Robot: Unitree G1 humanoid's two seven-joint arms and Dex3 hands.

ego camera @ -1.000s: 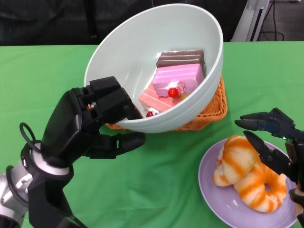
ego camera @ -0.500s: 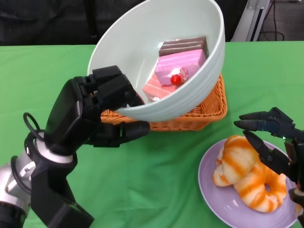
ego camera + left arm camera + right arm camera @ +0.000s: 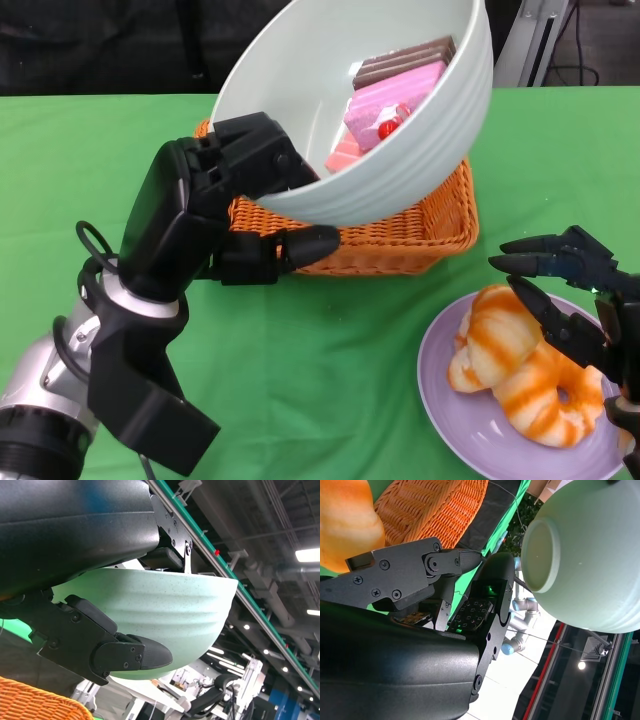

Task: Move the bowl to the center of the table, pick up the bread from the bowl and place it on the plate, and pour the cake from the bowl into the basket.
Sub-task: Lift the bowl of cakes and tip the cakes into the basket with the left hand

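Note:
My left hand (image 3: 235, 200) grips the near rim of the pale green bowl (image 3: 400, 160) and holds it tilted above the orange wicker basket (image 3: 400, 235). Inside the bowl lie a brown-topped cake slice (image 3: 405, 60) and pink cake slices (image 3: 385, 105) with a red cherry, resting against the near right wall. The bowl's underside shows in the right wrist view (image 3: 590, 560) and the left wrist view (image 3: 165, 615). Striped orange bread (image 3: 515, 370) lies on the purple plate (image 3: 450, 400). My right hand (image 3: 575, 300) hovers open over the bread, fingers apart, not holding it.
A green cloth (image 3: 330, 380) covers the table. The basket rim (image 3: 435, 510) appears beside the bread in the right wrist view. Dark background and a metal frame (image 3: 535, 35) stand behind the table's far edge.
My left hand has lifted the bowl higher and farther back over the basket, tilting it more. The cake slices are now more hidden behind the near right rim. The right hand and bread stayed put.

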